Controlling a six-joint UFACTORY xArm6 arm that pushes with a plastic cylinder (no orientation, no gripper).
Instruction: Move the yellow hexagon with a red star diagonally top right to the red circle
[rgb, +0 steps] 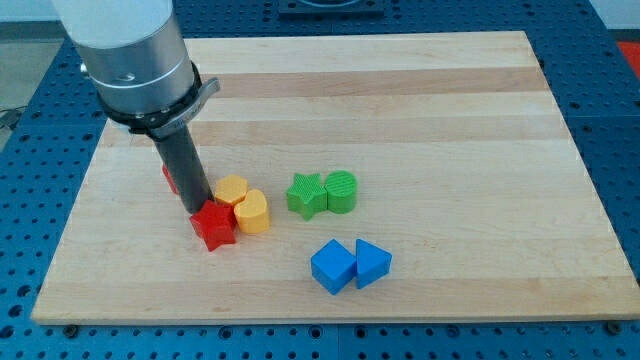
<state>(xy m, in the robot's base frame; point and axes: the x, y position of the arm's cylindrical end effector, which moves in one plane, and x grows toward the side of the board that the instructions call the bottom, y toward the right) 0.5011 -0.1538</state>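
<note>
My tip (200, 209) rests on the board at the upper left edge of the red star (215, 227), touching or nearly touching it. The yellow hexagon (231, 190) lies just right of the rod, above the star. A second yellow block (254, 212), rounded, touches the hexagon's lower right and the star's right side. The red circle (169, 178) shows only as a sliver at the rod's left; the rod hides most of it.
A green star (305, 195) and a green circle (341, 191) sit together right of the yellow blocks. A blue cube (331, 266) and a blue triangle (372, 263) sit together lower right. The wooden board (400, 90) lies on a blue perforated table.
</note>
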